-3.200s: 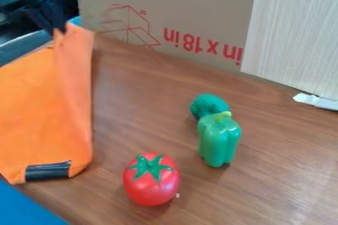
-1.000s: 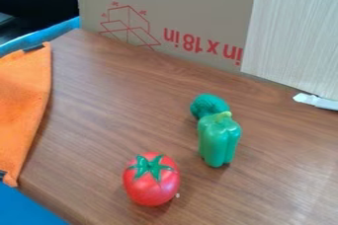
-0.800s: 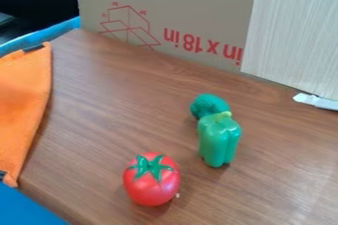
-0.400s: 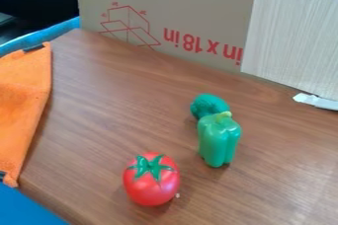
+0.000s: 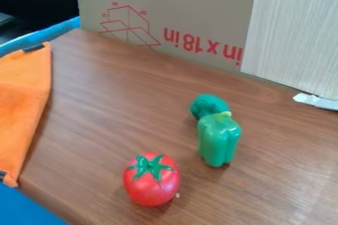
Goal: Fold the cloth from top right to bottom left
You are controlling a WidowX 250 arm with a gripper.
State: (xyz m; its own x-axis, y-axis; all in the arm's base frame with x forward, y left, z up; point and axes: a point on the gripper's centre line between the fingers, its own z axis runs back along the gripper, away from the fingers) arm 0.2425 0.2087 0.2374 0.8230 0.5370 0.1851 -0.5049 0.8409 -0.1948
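Camera view: nearest, to the left of the tomato (image 5: 151, 182) and beyond the edge of the bench (image 5: 125, 105), a blue surface (image 5: 23, 211) is seen. The red tomato is set on the bench with its green leafy top turned up, and a tiny white speck (image 5: 177, 196) is seen just beside it at the right. Well to the left of the tomato, the orange cloth (image 5: 23, 105) is laid along the bench, partly cut off by the view's edge; it is marked by a dark patch (image 5: 3, 174) low down and by a dark strip (image 5: 33, 48) at its far corner. Whether the pincer is wide or narrow cannot be told. Behind the tomato and to its right, a green pepper (image 5: 219, 140) is stood upright, its far end overlapped in view with a bumpy dark-green piece (image 5: 209, 104). Far behind the tomato, the bench is bordered by a cardboard sheet (image 5: 185, 7) printed in red; to the right, a pale wood-grained panel (image 5: 290, 36) is seen against it, with a white object (image 5: 316, 101) near its foot.
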